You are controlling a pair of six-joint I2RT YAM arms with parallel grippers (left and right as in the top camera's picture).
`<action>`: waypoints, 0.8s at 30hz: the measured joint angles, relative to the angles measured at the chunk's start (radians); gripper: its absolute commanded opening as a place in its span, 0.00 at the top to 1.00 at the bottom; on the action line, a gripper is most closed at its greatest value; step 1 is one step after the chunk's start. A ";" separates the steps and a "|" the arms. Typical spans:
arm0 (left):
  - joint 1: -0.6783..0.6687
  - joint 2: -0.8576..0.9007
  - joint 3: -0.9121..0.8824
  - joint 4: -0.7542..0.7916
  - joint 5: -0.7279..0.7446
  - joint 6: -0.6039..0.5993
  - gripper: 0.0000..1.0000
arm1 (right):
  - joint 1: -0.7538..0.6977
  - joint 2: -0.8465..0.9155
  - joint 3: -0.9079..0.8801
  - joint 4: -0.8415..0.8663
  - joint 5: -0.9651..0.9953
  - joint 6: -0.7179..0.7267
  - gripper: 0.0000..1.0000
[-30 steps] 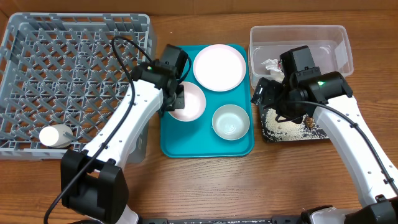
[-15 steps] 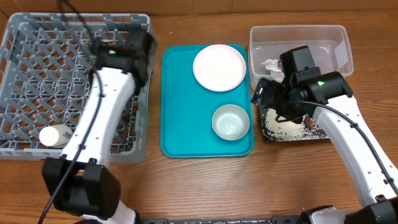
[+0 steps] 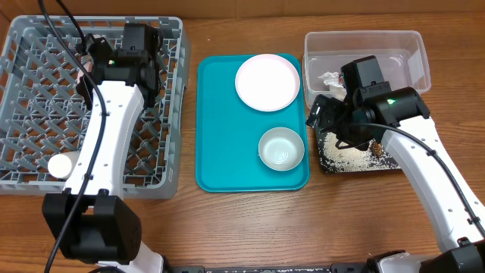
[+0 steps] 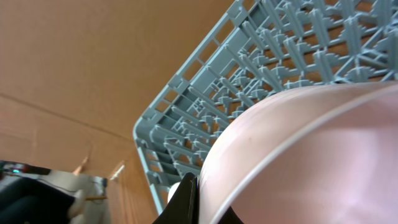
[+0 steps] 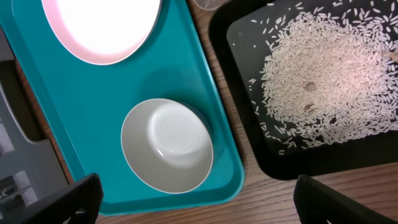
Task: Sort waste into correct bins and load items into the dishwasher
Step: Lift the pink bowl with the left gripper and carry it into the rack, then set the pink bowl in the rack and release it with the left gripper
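The left hand (image 3: 97, 51) is clenching the pink bowl (image 4: 298, 155) by its edge and holding it over the far part of the dish rack (image 3: 38, 106), so loading the dishwasher is the step in hand. The bowl is hanging tilted above the lattice floor, apparently not resting on it. The next move is calling for lowering it onto a free patch, well apart from the white cup (image 3: 61, 164) lying at the near edge, before letting go. The right hand (image 3: 324, 115) is hovering spread wide and grasping nothing, between the teal tray (image 3: 220, 152) and the black tray (image 5: 249, 149) of rice (image 5: 323, 81), with the pale bowl (image 5: 166, 144) just below it.
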 measured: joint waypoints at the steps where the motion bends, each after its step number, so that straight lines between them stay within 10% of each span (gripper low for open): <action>1: 0.000 0.010 0.000 -0.004 -0.005 0.003 0.96 | 0.000 0.000 0.000 0.000 0.000 -0.001 0.00; 24: 0.000 0.266 0.000 0.050 -0.238 0.068 0.96 | 0.000 0.000 0.000 0.000 0.000 0.000 0.00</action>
